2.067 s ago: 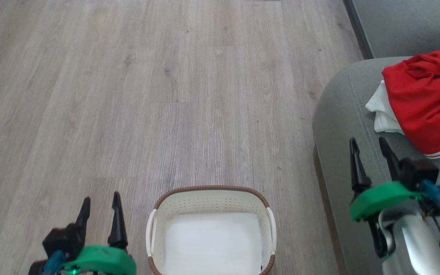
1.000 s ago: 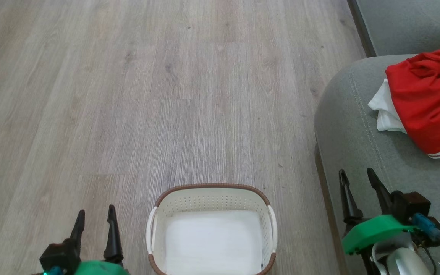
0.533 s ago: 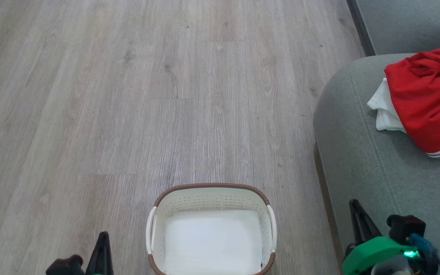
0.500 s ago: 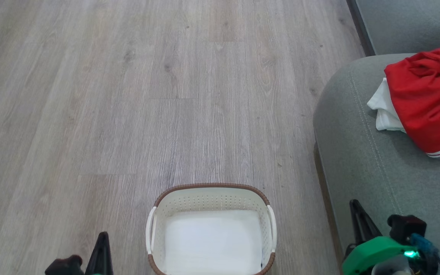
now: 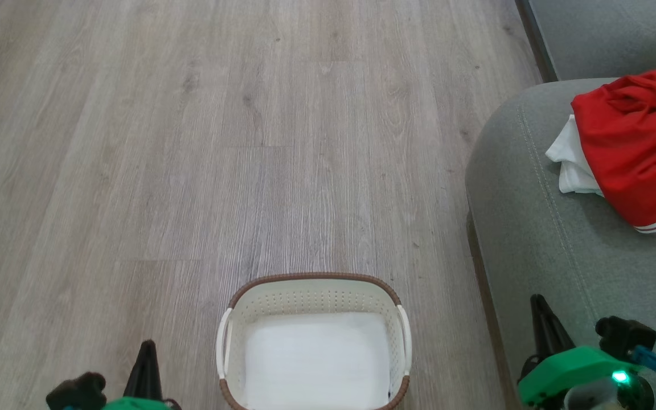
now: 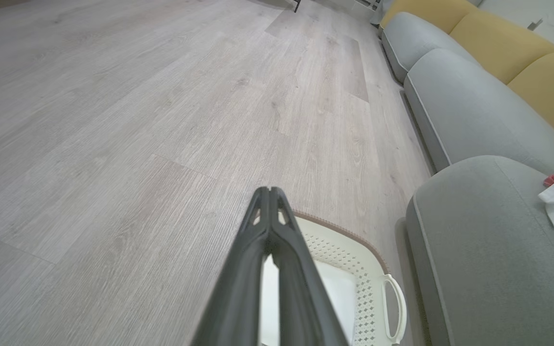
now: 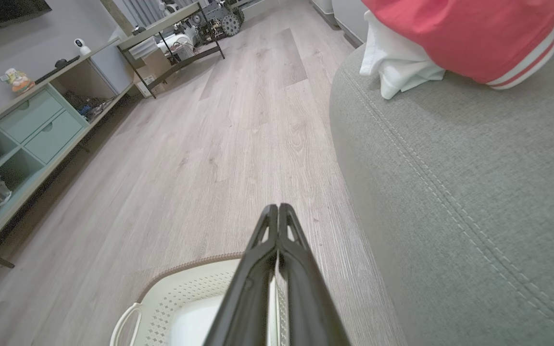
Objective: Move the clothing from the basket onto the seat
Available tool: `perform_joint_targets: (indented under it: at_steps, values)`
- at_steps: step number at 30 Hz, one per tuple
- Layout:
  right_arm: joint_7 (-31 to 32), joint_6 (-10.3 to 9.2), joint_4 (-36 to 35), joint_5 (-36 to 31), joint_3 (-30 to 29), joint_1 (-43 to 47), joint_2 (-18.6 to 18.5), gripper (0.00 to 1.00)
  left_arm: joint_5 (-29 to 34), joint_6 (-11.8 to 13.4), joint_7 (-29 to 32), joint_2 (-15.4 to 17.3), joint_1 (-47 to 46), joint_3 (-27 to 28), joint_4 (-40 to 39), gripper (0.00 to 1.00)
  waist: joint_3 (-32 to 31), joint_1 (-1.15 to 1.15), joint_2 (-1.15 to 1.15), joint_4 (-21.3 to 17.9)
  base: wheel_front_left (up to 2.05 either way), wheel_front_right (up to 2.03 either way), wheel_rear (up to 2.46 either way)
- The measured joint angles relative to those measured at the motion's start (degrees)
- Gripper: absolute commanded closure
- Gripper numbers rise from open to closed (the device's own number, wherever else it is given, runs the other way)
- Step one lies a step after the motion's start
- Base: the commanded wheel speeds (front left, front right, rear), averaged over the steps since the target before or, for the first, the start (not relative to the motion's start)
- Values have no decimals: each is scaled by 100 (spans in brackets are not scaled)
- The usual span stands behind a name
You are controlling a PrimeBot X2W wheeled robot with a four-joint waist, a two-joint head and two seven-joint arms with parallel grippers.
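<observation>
The red and white clothing (image 5: 630, 145) lies bunched on the grey-green seat (image 5: 561, 250) at the right; its striped hem (image 7: 522, 62) shows in the right wrist view. On the floor at the bottom centre stands the cream basket (image 5: 314, 293), with only its white bottom showing inside. My left gripper (image 5: 147, 347) sits low at the basket's left, its fingers pressed together and holding nothing (image 6: 270, 191). Over the seat's front edge, my right gripper (image 5: 538, 302) is shut and holds nothing (image 7: 277, 207).
Grey wood floor (image 5: 220, 142) stretches ahead and to the left. More grey and yellow sofa cushions (image 6: 474, 57) run along the right. A low shelf unit with drawers (image 7: 31, 129) and a metal-framed table (image 7: 171, 29) stand far across the room.
Both grippers went from open to shut with nothing in them and drew down toward the bottom of the head view. Clothing and basket stayed in place.
</observation>
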Motion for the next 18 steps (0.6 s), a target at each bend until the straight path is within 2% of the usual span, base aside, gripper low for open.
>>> perform_joint_targets:
  at_steps: [18]
  values:
    - [278,-1,-142,1173,-100,-27,2,100,-1083,-232,279,-27,-218,204,25,100,16,0,0,-31,0,0,0]
